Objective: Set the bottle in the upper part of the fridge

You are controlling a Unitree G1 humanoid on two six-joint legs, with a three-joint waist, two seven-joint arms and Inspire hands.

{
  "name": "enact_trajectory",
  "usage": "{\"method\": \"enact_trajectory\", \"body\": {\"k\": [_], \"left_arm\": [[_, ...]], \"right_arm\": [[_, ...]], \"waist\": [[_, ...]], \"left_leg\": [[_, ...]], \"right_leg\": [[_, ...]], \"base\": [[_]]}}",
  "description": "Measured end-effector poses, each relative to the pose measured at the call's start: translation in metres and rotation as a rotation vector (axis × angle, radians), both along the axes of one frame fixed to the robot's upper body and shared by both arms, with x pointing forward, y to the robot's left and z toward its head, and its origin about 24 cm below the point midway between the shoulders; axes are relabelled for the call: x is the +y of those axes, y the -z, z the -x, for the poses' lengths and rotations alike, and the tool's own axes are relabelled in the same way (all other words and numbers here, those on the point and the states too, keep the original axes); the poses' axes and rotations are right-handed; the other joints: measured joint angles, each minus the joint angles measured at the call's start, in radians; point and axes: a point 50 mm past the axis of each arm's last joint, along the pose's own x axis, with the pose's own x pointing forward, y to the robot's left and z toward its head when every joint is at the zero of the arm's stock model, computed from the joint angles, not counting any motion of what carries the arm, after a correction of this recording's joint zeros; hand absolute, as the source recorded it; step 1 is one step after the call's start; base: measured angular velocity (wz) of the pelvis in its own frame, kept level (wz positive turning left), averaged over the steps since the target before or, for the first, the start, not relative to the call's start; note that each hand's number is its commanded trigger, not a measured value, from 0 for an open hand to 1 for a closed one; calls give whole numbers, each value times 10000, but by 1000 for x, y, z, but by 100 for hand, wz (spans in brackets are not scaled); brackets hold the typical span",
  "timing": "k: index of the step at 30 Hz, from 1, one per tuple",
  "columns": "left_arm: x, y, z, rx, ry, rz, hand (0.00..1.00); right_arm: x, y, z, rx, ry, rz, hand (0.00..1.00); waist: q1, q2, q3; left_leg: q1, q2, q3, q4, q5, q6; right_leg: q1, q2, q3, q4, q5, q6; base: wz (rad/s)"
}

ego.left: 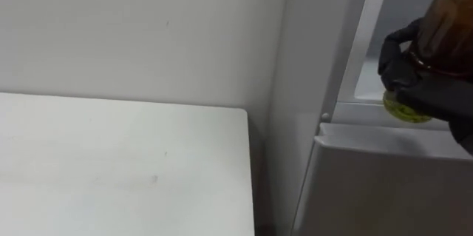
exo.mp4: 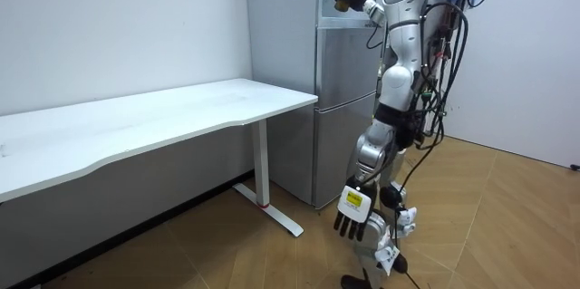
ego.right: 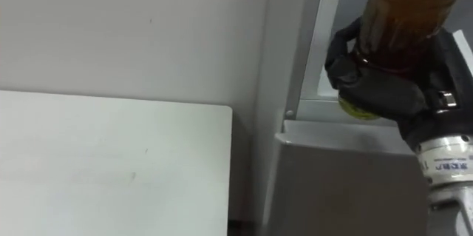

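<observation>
Nearest the lens, at the right edge of the frame, the right hand [ego.right: 392, 89] is curled tight round a bottle [ego.right: 405, 14] of brown liquid. Its fingers wrap the lower body and the yellow-green base [ego.right: 357, 109] pokes out below them, so the bottle is carried upright. It hangs just in front of the open upper compartment [ego.right: 346, 14] of the fridge [ego.right: 292, 44], the base about level with the sill above the shut lower door [ego.right: 347, 184]; whether the base touches the sill I cannot tell. A white table [ego.right: 111, 162] takes up the lower left, just beside the fridge. In the room view the robot stands at the fridge with that arm raised, and the left hand [exo.mp4: 352, 219] hangs low by the legs, fingers loose and straight.

The bottle looks nearly full, so probably weighty, with a smooth, slightly yielding wall. Held near the base, its weight sits above the hand and may tip; a hold round the middle would likely be steadier.
</observation>
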Motion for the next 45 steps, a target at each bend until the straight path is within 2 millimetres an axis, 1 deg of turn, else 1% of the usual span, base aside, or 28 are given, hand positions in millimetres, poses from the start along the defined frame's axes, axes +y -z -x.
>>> {"method": "enact_trajectory", "body": {"k": [1, 3, 4, 9, 12, 17, 19, 21, 26, 29, 30, 33, 37, 40, 43, 45], "left_arm": [[1, 0, 1, 29, -20, -93, 0], [1, 0, 1, 61, -35, -154, 0], [1, 0, 2, 80, -63, -163, 0], [2, -1, 4, 171, -74, -193, 0], [5, -2, 4, 74, -296, -249, 0], [10, -4, 1, -198, -682, -428, 0], [11, -4, -2, -275, -672, -556, 0], [12, -5, -3, -319, -665, -646, 0], [14, -6, -9, -551, -616, -856, 0], [16, -7, -10, -589, -728, -935, 0], [16, -7, -10, -565, -775, -942, 0], [17, -8, -10, -554, -764, -958, 0], [16, -7, -7, -425, -877, -927, 0], [16, -7, -4, -276, -891, -917, 0], [15, -7, -3, -207, -943, -891, 0], [15, -7, -1, -184, -1024, -876, 0]], "right_arm": [[-4, 4, -2, 192, 184, -200, 100], [-11, 11, -6, 565, 450, -489, 100], [-16, 16, -8, 821, 603, -813, 100], [-27, 34, -15, 1799, 733, -2346, 100], [-34, 42, -20, 2245, 1049, -2570, 100], [-38, 23, -33, 1929, 1503, -2697, 100], [-44, 14, -37, 1796, 1834, -2618, 100], [-46, 10, -39, 1726, 2055, -2674, 100], [-53, 10, -41, 1918, 2412, -2634, 100], [-56, 6, -45, 2085, 2551, -2626, 100], [-56, 4, -46, 2069, 2551, -2656, 100], [-54, -2, -48, 1912, 2472, -2680, 100], [-53, -7, -61, 2110, 2421, -2853, 100], [-54, -5, -65, 2451, 2367, -2640, 100], [-56, 1, -67, 2738, 2348, -2618, 100], [-55, -1, -68, 2686, 2227, -2723, 100]], "waist": [[29, -47, 20], [30, -108, 37], [15, -146, 13], [15, -205, -18], [55, -214, -23], [29, -221, -25], [82, -235, -33], [127, -246, -39], [265, -247, -53], [255, -228, -64], [281, -221, -68], [277, -206, -77], [299, -203, -78], [366, -199, -80], [548, -190, -79], [600, -187, -79]], "left_leg": [[29, 1, 4, -8, -5, -1], [37, -7, -8, -9, -7, 2], [55, -13, -24, -8, -9, 5], [64, -25, -27, -13, -14, 14], [55, -29, -19, -17, -13, 15], [-85, -30, -31, 7, -11, 18], [-89, -35, -52, 15, -15, 23], [-86, -35, -56, 17, -15, 23], [-111, -37, -85, 57, -28, 38], [-123, -45, -114, 94, -37, 50], [-176, -46, -135, 101, -37, 51], [-207, -51, -249, 176, -39, 54], [-233, -48, -307, 252, -39, 55], [-260, -48, -364, 250, -39, 54], [-245, -47, -371, 245, -39, 54], [-231, -44, -372, 251, -39, 54]], "right_leg": [[11, 1, -15, 6, 0, 0], [-3, -1, -2, 7, 0, 0], [-10, -4, 10, 6, 1, -2], [-15, -10, 15, 8, 2, -4], [-51, -18, 23, 35, 2, -4], [-211, -31, -14, 167, 0, -3], [-199, -38, -36, 167, 0, -2], [-200, -36, -32, 166, 0, -3], [-223, -47, -65, 166, -1, -1], [-223, -68, -182, 168, -2, 0], [-215, -86, -303, 181, -2, 0], [-214, -94, -384, 206, -2, 0], [-190, -98, -423, 209, -2, -1], [-162, -106, -512, 213, -1, -1], [-132, -105, -531, 211, -2, -1], [-121, -104, -550, 207, -1, -1]], "base": [[-8], [-5], [0], [0], [0], [-2], [2], [0], [1], [4], [5], [7], [4], [5], [0], [0]]}}
